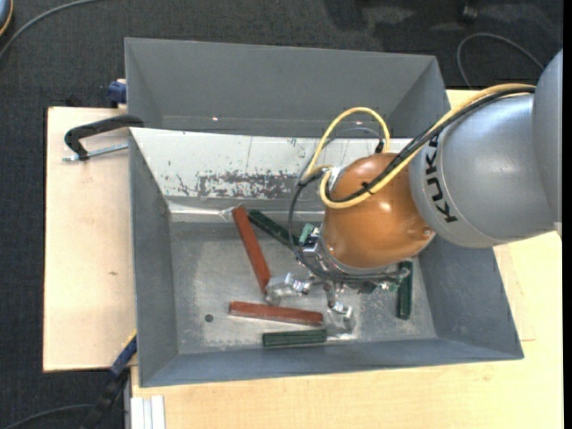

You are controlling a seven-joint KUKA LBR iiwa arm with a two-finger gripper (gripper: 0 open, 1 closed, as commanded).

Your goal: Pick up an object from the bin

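My gripper is low in the bin's front middle, under the orange wrist cover. Its two metal fingers stand spread apart, open, with nothing clearly held. A flat red-brown bar lies on the floor with its right end just below and between the fingertips. A second red-brown bar runs diagonally from the back wall down to the left finger. A dark green bar lies along the front wall, just in front of the gripper.
Another dark green bar stands near the right wall, partly under the arm. A further dark green bar lies by the back wall, its end hidden under the cover. The bin's left floor is bare.
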